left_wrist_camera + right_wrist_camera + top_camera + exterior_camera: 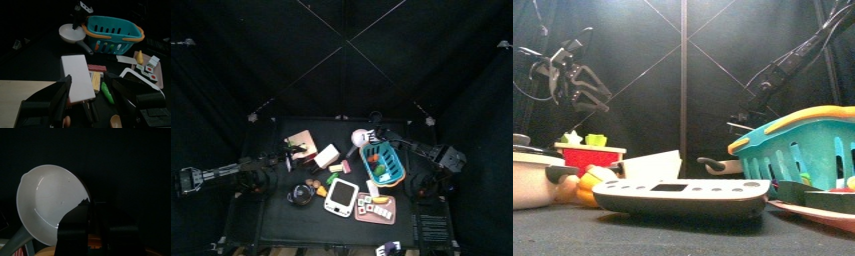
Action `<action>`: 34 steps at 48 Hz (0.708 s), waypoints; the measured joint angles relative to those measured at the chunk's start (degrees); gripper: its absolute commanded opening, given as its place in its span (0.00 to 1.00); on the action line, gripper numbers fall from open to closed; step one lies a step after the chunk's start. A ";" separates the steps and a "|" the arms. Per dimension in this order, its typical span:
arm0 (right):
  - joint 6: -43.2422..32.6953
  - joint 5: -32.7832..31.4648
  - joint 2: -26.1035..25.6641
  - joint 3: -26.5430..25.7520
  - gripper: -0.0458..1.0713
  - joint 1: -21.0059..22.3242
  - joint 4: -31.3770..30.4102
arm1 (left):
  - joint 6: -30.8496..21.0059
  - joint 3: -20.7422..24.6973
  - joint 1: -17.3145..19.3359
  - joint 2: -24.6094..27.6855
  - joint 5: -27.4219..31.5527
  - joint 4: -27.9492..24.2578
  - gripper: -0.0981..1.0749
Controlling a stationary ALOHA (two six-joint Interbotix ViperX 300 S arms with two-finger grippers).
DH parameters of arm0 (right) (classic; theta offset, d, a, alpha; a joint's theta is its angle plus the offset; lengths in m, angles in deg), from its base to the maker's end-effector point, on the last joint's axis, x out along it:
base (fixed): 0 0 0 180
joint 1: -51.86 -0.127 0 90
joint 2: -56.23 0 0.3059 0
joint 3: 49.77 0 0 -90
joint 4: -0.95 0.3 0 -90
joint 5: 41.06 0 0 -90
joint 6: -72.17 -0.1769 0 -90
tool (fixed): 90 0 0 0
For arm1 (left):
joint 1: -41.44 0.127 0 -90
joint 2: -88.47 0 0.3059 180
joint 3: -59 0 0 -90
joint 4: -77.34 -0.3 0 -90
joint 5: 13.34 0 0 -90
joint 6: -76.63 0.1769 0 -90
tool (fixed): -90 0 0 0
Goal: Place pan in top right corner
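Well, the pan [71,32] lies at the back of the table [273,150], just beside the basket [115,29] and short of the top right corner [422,124]. Its long axis runs from bowl to stub handle. In the left wrist view the handle points away from my right gripper [100,217], toward the middle of the table and along the basket's side. The pan is a small, round, shallow, pale bowl with a smooth glossy inside. The basket is oval blue plastic with slotted walls and an orange rim.

My right gripper is up against the bowl's rim, on the side opposite the handle. One finger [79,215] overlaps the pale edge, and I cannot tell whether I have closed on it.

My left gripper [91,80] is spread wide and holds nothing. It hangs over a pale wooden board [79,75], well apart from the pan.
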 measured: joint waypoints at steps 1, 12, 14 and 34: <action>-0.09 0.00 0.00 0.00 0.55 0.00 0.09 | 0.00 0.00 0.00 0.00 0.00 0.00 0.85; -0.09 0.44 0.00 -0.18 0.60 -0.09 -0.18 | 0.00 0.00 0.00 0.00 0.00 0.00 0.85; -0.09 0.44 0.00 -0.35 0.60 0.00 -0.35 | 0.00 0.00 0.00 0.00 0.00 0.09 0.85; -0.26 1.14 -0.09 -3.08 0.70 0.00 -1.76 | 0.00 0.00 0.00 0.00 0.00 0.09 0.85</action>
